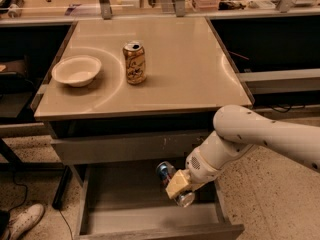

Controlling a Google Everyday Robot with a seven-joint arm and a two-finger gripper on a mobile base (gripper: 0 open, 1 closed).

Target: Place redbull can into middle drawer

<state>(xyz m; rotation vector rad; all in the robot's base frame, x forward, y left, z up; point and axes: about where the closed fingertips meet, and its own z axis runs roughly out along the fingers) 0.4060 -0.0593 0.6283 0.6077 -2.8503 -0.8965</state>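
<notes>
The redbull can (165,172), slim and blue-and-silver, lies tilted in my gripper (176,186), its silver end pointing down to the right. The gripper is shut on it and holds it over the inside of the open middle drawer (120,219), toward the drawer's right half. The drawer is pulled out below the table, grey and bare inside. My white arm (260,134) reaches in from the right.
A wider gold can (135,62) and a white bowl (76,70) stand on the beige tabletop (190,69). A shut drawer front (125,146) sits above the open one. A white shoe (22,220) lies on the floor at lower left.
</notes>
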